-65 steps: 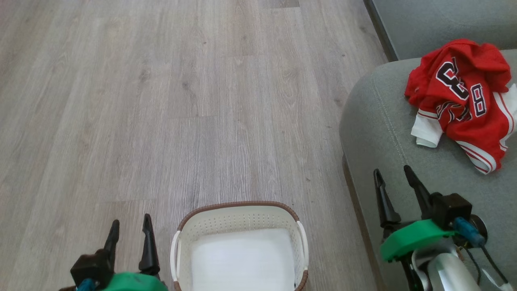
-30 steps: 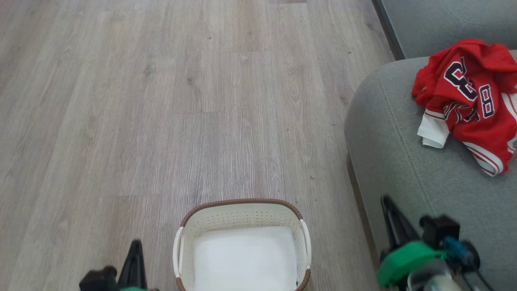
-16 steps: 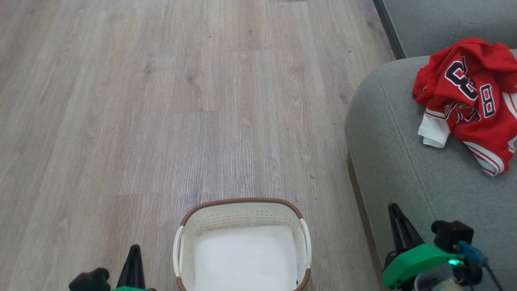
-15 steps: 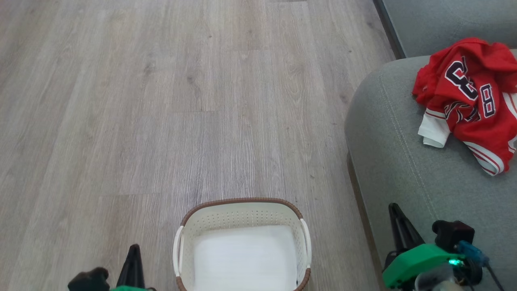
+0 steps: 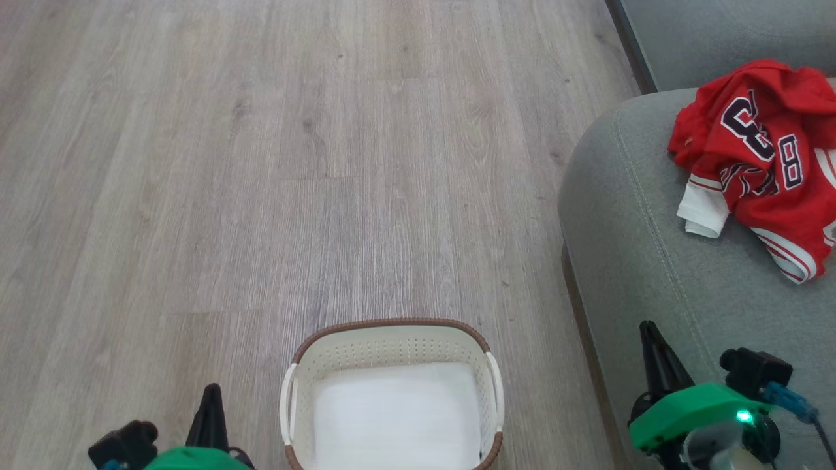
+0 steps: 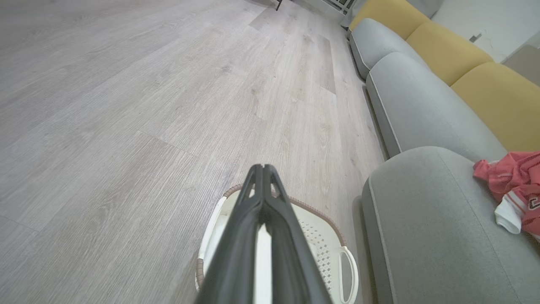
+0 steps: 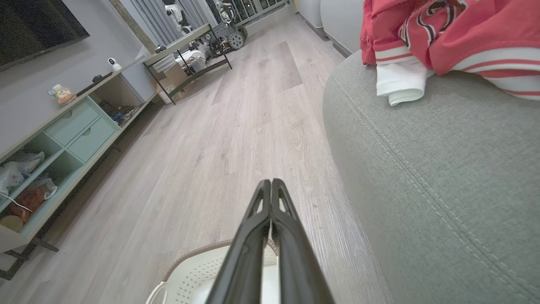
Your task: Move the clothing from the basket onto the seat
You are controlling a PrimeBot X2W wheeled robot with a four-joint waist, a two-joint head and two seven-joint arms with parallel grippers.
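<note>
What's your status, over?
Left tool and right tool shut, empty. Red white-trimmed clothing heaped on grey-green fabric seat. White perforated plastic basket holds flat white liner. No obstruction.

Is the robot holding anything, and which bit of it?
Nothing. The left end effector and right end effector are both shut empty; the clothing lies on the seat.

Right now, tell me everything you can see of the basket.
The basket is small, oval, white plastic, with perforated walls, a brown woven-look rim and two white side handles. It stands upright on the wood-look floor, left of the seat and apart from it. Inside lies a flat white liner sheet, nothing else that I can see.
</note>
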